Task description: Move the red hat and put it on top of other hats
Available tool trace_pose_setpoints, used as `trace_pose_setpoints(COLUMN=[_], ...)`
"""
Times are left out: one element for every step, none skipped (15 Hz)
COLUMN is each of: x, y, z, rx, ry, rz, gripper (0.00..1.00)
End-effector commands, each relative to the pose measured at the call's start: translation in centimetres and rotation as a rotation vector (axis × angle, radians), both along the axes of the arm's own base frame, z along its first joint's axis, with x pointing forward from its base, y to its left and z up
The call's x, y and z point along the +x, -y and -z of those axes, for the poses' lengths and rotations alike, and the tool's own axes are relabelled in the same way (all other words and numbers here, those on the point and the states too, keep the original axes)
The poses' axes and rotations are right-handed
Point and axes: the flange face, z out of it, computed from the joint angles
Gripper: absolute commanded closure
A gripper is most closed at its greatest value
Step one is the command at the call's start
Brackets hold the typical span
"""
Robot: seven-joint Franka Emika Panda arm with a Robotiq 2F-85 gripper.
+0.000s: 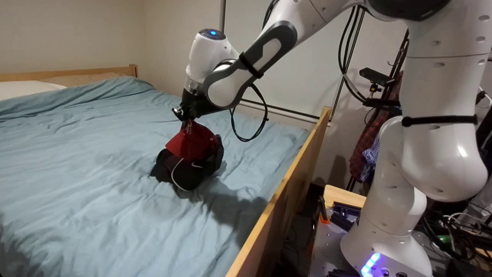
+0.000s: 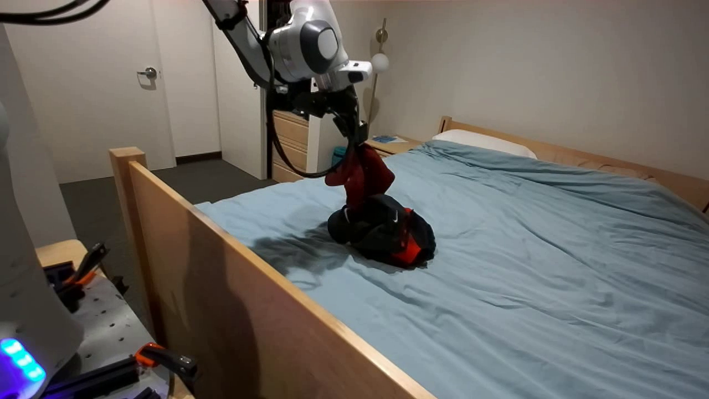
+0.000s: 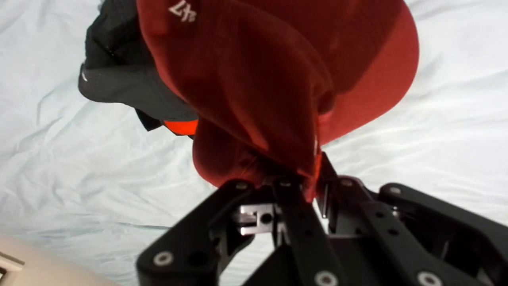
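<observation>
The gripper (image 3: 311, 186) pinches a fold of the red hat (image 1: 192, 142), which hangs crumpled from the fingers (image 3: 297, 222) directly over the dark hats (image 1: 196, 175). In both exterior views the red hat's lower part meets the top of the heap; whether the heap bears any of its weight cannot be told. In the wrist view its brim (image 3: 377, 79) sticks out to the right, and a small white mark (image 3: 182, 11) shows on the crown. The dark hats lie bunched together on the blue-covered bed (image 2: 526, 233). One has pale curved trim, and in an exterior view an orange patch (image 2: 411, 249) shows on the side of the heap. The arm (image 1: 230, 80) reaches over the bed's wooden board (image 2: 243, 299), a cable (image 2: 271, 111) looping down from it, and a shadow (image 1: 238, 207) falls on the bed beside the heap. A white pillow (image 2: 487, 141) lies at the far end.
</observation>
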Motion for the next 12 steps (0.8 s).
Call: trace_pose_setpoints(x=[0.3,0.2,0.2,0.3,0.3,0.4,0.4,0.3,0.3,0.1,-0.3,-0.6], y=[1.9,2.1,2.4,2.7,2.7,2.8,2.6,2.6,2.6,2.5,2.2,2.0], z=[0.0,-0.8,-2.0,-2.9,-4.0,-4.9,-5.6,-6.0,-6.1,-5.9,-5.2,-4.4], rx=[-0.088,-0.105,-0.144,-0.181,-0.209,-0.237,-0.252,-0.272,-0.290,-0.303,-0.288,-0.292], ry=[0.003,0.019,0.045,0.068,0.093,0.115,0.126,0.130,0.128,0.114,0.085,0.062], rz=[0.025,0.026,0.031,0.036,0.040,0.048,0.053,0.060,0.071,0.079,0.076,0.083], gripper=[0.98,0.98,0.98,0.98,0.98,0.98,0.98,0.98,0.98,0.98,0.98,0.98])
